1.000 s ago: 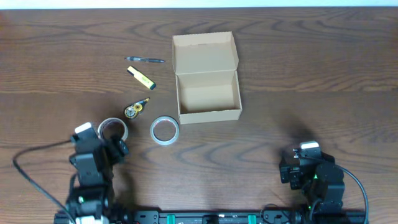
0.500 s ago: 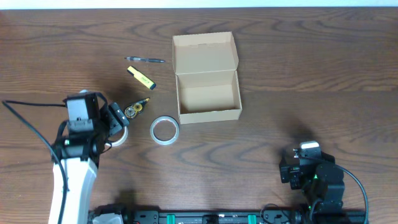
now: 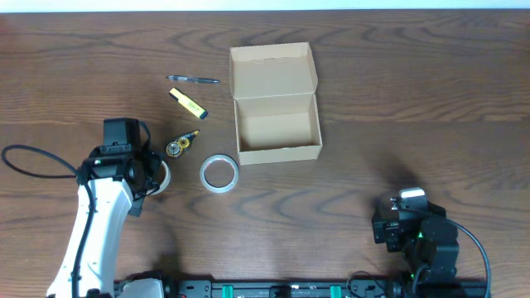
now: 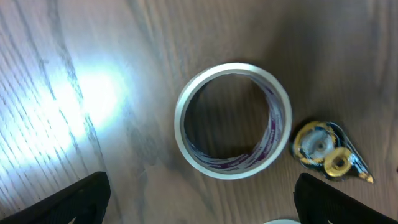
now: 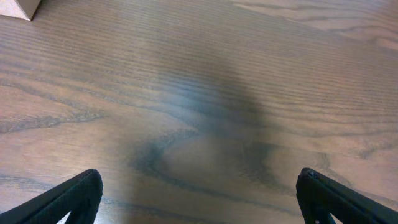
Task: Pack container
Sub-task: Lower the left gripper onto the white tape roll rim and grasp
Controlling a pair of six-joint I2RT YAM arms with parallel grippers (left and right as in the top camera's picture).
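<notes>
The container [image 3: 277,103] is an open tan cardboard box at the table's middle, its flap lid laid back and its inside empty. A roll of clear tape [image 4: 233,120] lies flat right under my left gripper [image 3: 157,176]; in the overhead view the arm hides most of it. My left gripper [image 4: 202,208] hangs above it, open and empty. A second tape roll [image 3: 219,173] lies left of the box front. My right gripper [image 5: 199,202] is open and empty over bare wood at the front right [image 3: 397,223].
A yellow and black correction tape dispenser [image 3: 180,145] lies just right of my left gripper and shows in the left wrist view [image 4: 329,152]. A yellow marker [image 3: 188,103] and a pen [image 3: 192,79] lie left of the box.
My left arm has turned its gripper while staying over the left tape roll. The right arm has not moved.
</notes>
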